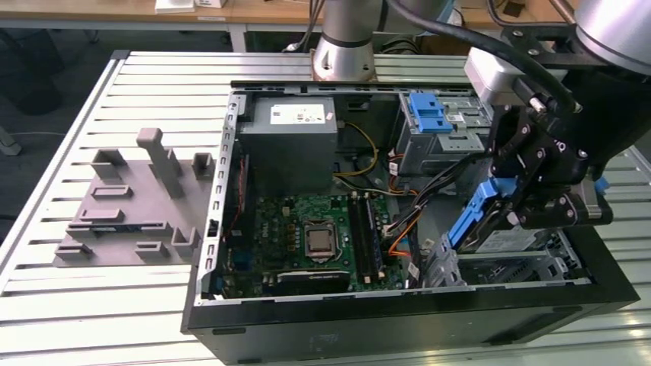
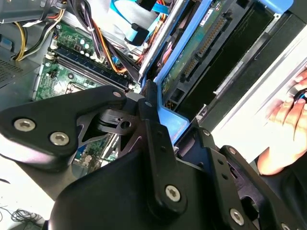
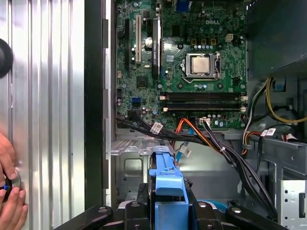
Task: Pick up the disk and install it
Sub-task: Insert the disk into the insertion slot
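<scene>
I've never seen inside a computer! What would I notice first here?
The black gripper stands out first: it clamps the disk, blue-framed and tilted, over the drive cage on the exterior view's right side of the open computer case. Then the green motherboard on the case's floor catches the eye.

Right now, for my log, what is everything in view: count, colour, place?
table: one, pale, slatted
computer case: one, black, open, on the table
motherboard: one, green, inside the case
power supply: one, grey, inside the case
latch piece: one, blue, inside the case
fixture plate: one, grey, exterior view's left
disk: one, silver-grey in blue carrier, gripped, exterior view's right
person's hands: two, at the table beside the case
claw: one, black, shut on the disk
</scene>
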You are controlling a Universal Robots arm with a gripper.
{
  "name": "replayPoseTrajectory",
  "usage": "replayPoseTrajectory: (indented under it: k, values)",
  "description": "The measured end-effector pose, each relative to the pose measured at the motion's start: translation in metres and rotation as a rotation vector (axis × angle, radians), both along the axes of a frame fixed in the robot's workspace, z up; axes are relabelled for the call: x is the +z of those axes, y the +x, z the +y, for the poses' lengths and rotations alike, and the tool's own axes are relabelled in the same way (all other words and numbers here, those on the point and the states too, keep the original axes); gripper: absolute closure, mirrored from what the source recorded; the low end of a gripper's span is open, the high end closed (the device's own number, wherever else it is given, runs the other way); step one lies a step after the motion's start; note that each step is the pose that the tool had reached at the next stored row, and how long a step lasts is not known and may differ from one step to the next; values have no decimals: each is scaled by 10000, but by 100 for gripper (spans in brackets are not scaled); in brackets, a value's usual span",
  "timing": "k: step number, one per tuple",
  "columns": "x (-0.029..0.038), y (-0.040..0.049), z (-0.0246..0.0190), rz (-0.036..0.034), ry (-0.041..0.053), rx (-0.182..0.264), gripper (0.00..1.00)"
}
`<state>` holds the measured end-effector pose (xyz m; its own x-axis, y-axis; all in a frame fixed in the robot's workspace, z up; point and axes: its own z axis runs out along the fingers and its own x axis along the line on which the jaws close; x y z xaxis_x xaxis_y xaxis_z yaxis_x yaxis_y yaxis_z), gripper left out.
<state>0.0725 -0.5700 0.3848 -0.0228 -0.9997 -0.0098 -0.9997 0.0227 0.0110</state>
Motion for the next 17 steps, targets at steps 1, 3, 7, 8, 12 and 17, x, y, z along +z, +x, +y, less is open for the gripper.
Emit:
replayPoseTrajectory:
  k: [1,3,7,8,12,17]
  values:
    - [-10,0,0,0,-1,0,64]
    - [-30,0,0,0,0,0,64]
    - [-71,1,-1,0,0,0,64]
    - [-81,1,-1,0,0,1,64]
    - [-120,1,-1,0,0,0,64]
    - [-148,2,-1,1,-2,0,64]
